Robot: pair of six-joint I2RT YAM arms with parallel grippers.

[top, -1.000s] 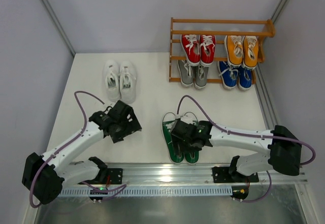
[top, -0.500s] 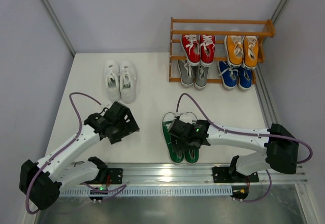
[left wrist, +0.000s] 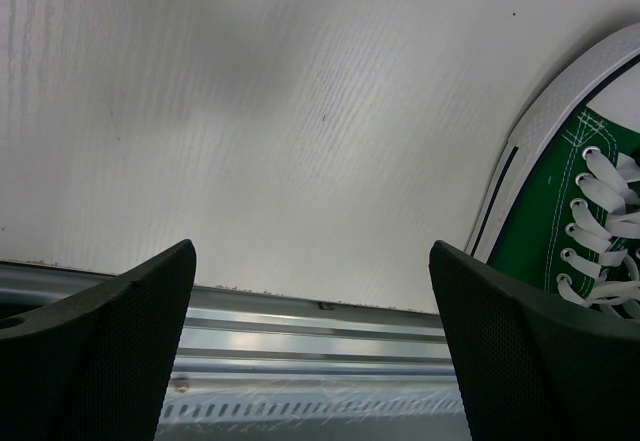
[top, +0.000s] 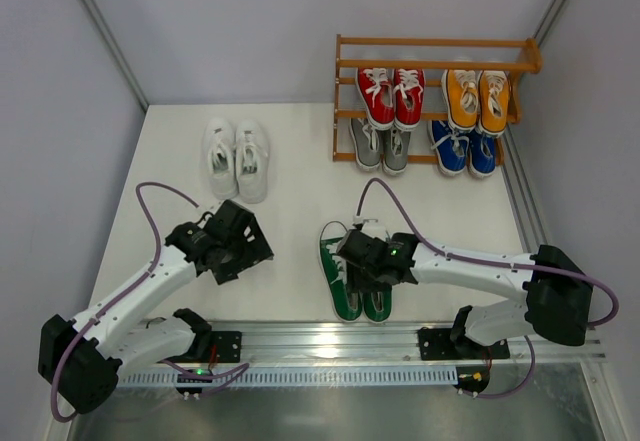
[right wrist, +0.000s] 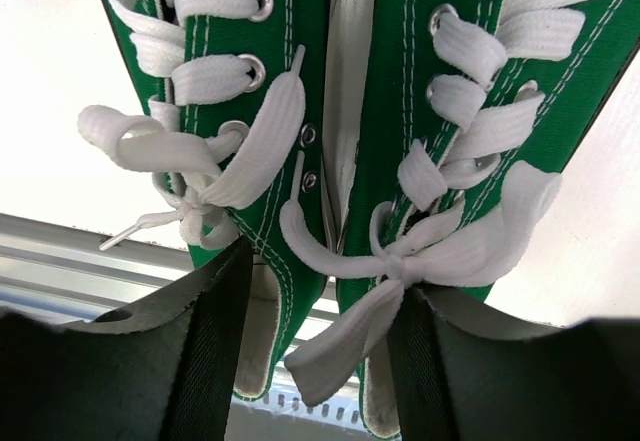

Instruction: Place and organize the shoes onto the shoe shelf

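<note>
The green shoes (top: pixel 344 297) lie side by side near the table's front edge, toes toward the back. My right gripper (top: pixel 369 272) is down over their heels. In the right wrist view one finger (right wrist: pixel 215 331) is inside the left green shoe (right wrist: pixel 300 81) and the other (right wrist: pixel 440 361) inside the right green shoe (right wrist: pixel 480 91). They straddle the two adjoining inner walls, with a gap still showing on the left side. My left gripper (top: pixel 236 247) hovers open over bare table, left of the green toe cap (left wrist: pixel 545 141). The white shoes (top: pixel 236 158) sit at the back left. The shoe shelf (top: pixel 435 64) stands at the back right.
The shelf holds red shoes (top: pixel 391 96) and orange shoes (top: pixel 477 96) on the middle tier, grey shoes (top: pixel 380 147) and blue shoes (top: pixel 463 149) on the bottom tier. A metal rail (top: pixel 330 336) runs along the near edge. Walls close in on both sides.
The right jaws have narrowed around the green pair's inner walls. The left arm drew back slightly toward the front, then held still with jaws wide.
</note>
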